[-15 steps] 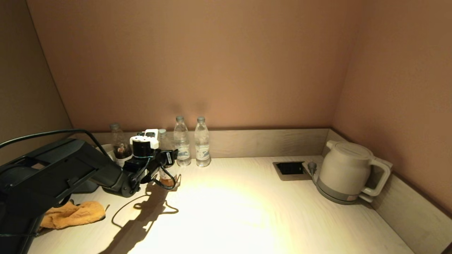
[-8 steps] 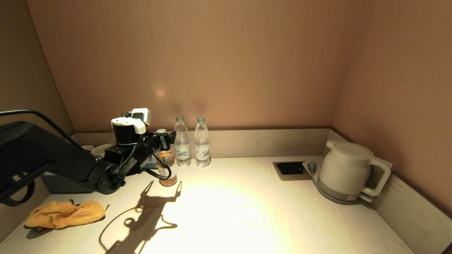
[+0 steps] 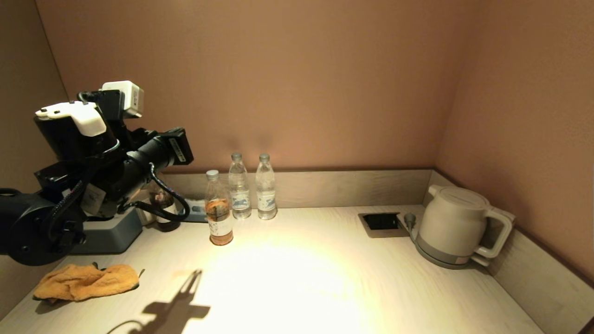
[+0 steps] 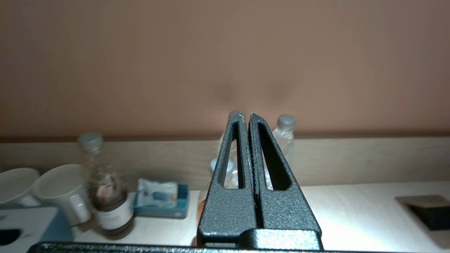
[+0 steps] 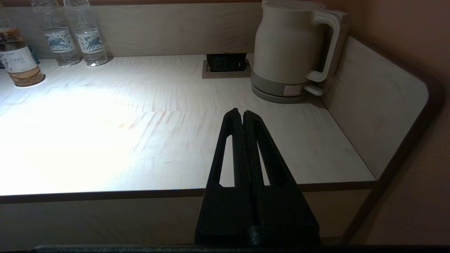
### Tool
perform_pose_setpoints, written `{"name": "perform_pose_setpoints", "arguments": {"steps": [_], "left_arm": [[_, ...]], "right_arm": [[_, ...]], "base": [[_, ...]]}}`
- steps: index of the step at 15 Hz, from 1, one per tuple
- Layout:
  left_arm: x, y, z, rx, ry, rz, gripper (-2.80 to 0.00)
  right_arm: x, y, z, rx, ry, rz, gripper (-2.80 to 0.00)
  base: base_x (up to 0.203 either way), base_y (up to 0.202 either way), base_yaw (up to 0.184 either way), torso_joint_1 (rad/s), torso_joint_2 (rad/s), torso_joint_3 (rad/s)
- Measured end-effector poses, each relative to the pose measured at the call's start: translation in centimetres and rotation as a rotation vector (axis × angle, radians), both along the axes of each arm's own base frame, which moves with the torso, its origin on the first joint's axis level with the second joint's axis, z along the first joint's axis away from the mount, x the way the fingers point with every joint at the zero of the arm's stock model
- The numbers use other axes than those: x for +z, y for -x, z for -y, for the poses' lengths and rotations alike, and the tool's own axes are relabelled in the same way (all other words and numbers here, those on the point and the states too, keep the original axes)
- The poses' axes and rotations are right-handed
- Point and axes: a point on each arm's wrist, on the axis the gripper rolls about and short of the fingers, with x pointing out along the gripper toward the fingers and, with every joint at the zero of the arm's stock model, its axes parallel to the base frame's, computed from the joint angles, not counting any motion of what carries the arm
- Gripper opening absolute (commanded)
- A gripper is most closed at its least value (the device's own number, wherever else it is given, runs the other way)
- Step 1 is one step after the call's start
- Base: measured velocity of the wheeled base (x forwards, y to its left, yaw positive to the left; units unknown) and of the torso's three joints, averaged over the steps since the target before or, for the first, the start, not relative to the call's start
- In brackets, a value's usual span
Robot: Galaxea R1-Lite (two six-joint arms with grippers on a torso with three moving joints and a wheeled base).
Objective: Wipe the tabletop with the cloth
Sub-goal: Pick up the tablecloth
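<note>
The left gripper point(image 4: 245, 116), jaws pressed together and empty, hangs high at the far left while the orange cloth point(image 3: 86, 281) lies at the near-left tabletop point(image 3: 325, 278) edge, so a careless descent could topple the tea bottle point(image 3: 218, 213).

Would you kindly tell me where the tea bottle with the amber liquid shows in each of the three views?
Head view: tea bottle stands left of centre, in front of the two water bottles.
Left wrist view: mostly hidden behind the shut left pincer; only its cap peeks through.
Right wrist view: at the far left edge.
Shared landmark: the two water bottles.
</note>
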Motion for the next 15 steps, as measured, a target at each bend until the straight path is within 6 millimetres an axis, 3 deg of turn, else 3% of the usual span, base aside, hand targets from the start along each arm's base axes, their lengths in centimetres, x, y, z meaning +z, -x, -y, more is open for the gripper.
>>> {"name": "perform_pose_setpoints", "arguments": {"steps": [2, 5, 8, 11, 15], "left_arm": [[0.3, 1.4, -1.2, 0.043, -0.029, -0.028, -2.80], [2.7, 6.0, -5.1, 0.144, -0.029, -0.057, -2.80], [2.9, 9.5, -8.5, 0.251, -0.023, -0.154, -2.80], [1.4, 9.4, -12.5, 0.436, 0.050, -0.402, -2.80], [-4.3, 6.0, -15.7, 0.628, 0.125, -0.804, -2.80]], "right_arm": [[0.0, 0.0, 0.0, 0.000, 0.000, 0.000, -2.80], [0.0, 0.0, 0.0, 0.000, 0.000, 0.000, -2.80], [0.0, 0.0, 0.0, 0.000, 0.000, 0.000, -2.80], [0.0, 0.0, 0.0, 0.000, 0.000, 0.000, -2.80], [0.0, 0.0, 0.0, 0.000, 0.000, 0.000, -2.80]], "base": [[0.000, 0.000, 0.000, 0.000, 0.00, 0.000], [0.000, 0.000, 0.000, 0.000, 0.00, 0.000], [0.000, 0.000, 0.000, 0.000, 0.00, 0.000], [0.000, 0.000, 0.000, 0.000, 0.00, 0.000], [0.000, 0.000, 0.000, 0.000, 0.00, 0.000]]}}
